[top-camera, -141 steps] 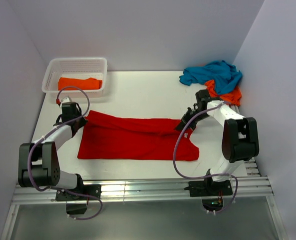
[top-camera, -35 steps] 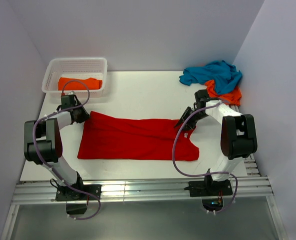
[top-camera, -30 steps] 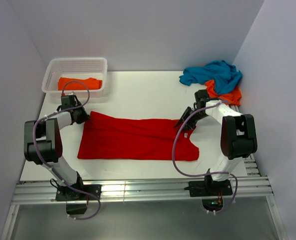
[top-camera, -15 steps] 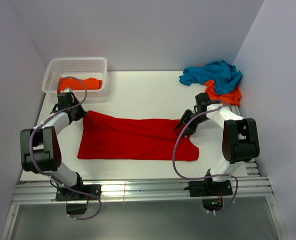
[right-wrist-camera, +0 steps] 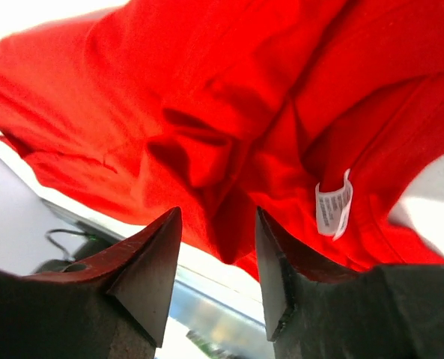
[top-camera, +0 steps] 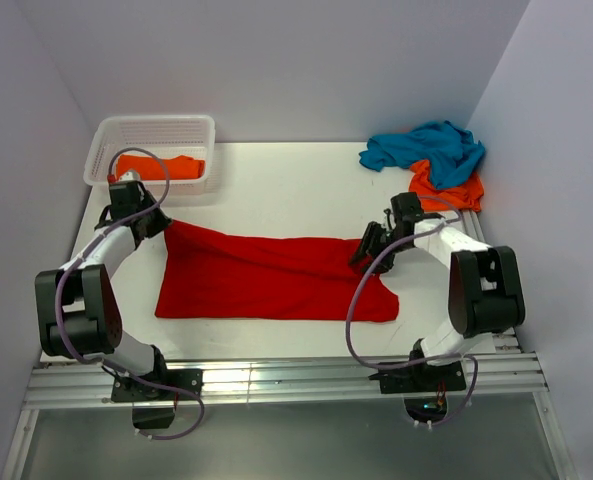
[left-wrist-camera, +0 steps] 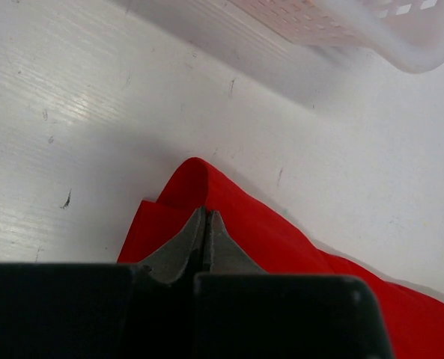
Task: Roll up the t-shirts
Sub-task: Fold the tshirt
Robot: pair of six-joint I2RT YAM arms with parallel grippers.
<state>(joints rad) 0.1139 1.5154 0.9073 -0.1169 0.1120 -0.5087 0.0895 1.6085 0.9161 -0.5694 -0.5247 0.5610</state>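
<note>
Shifted in the last second: the left gripper point(left-wrist-camera: 205, 218), now closer to the basket point(top-camera: 156, 125) than before, drawing the nearest corner of the red t-shirt point(top-camera: 266, 280) along with it. Clamped fully shut on that corner, judging by the fold running straight into the fingertips. Reads as tensioning, flattening the cloth before any roll begins.

Opened wider over the same second: the right gripper point(right-wrist-camera: 218, 217), at the shirt's end farthest from the basket. Jaws about half apart over a bunched ridge of red fabric, nothing pinched between them (a white care label point(right-wrist-camera: 332, 203) lying just beside). Probably a release or a regrip; cannot tell which. Rolling proper not yet started on this shirt.

Red t-shirt spread long and flat on the table point(top-camera: 286, 185), one end just in front of the basket, the other well away from it. One orange t-shirt point(top-camera: 161, 167) lying inside the basket. Teal t-shirt point(top-camera: 426, 145) and second orange t-shirt point(top-camera: 451, 190) heaped at the far corner opposite the basket, not yet rolled.

Edges: basket wall close behind the left gripper, so little room for pulling further that way. Wide bare strip of table between the basket and those two shirts, good for lifting and rolling. Near table edge close along the shirt's long side; mind cloth slipping over.
</note>
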